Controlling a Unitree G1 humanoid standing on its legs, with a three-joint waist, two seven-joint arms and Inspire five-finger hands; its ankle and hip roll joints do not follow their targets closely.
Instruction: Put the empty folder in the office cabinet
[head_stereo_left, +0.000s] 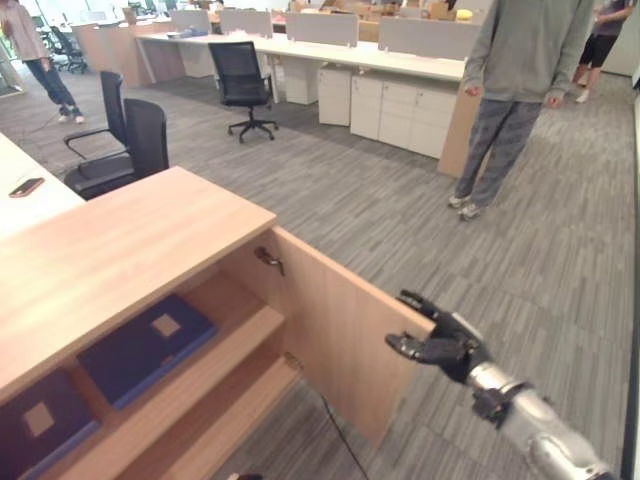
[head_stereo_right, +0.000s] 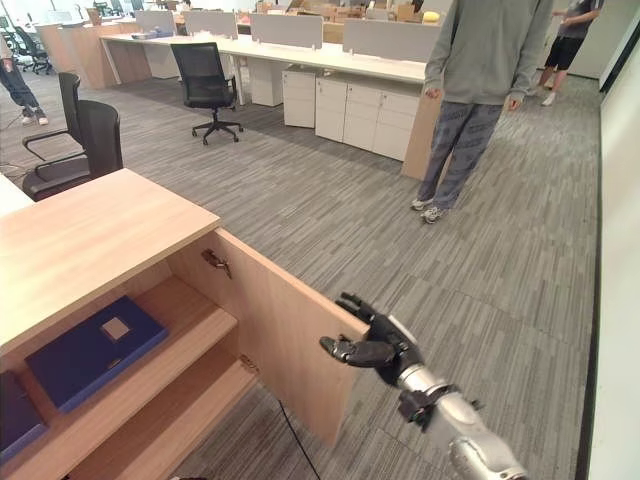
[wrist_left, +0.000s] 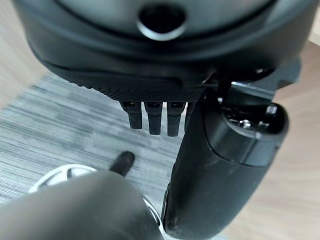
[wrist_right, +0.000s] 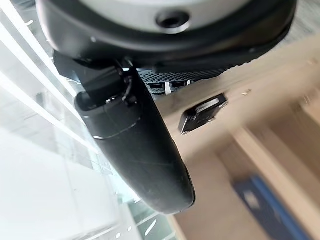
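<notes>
The wooden office cabinet (head_stereo_left: 120, 245) stands at the left with its door (head_stereo_left: 335, 335) swung wide open. On its upper shelf lie two dark blue folders, one (head_stereo_left: 145, 345) nearer the door and one (head_stereo_left: 35, 425) at the view's left edge. My right hand (head_stereo_left: 445, 345) is at the door's free edge, its loosely bent fingers (head_stereo_left: 412, 300) and thumb touching the door and holding nothing. The right wrist view looks past the thumb at the door's black lock and a blue folder (wrist_right: 267, 207) inside. My left hand (wrist_left: 160, 60) hangs over the carpet, fingers straight and empty.
A person (head_stereo_left: 520, 100) stands on the grey carpet a few steps beyond the door. Black office chairs (head_stereo_left: 125, 145) sit behind the cabinet, and another (head_stereo_left: 243, 85) stands by the long white desks (head_stereo_left: 330, 60). A phone (head_stereo_left: 25, 187) lies on the left desk.
</notes>
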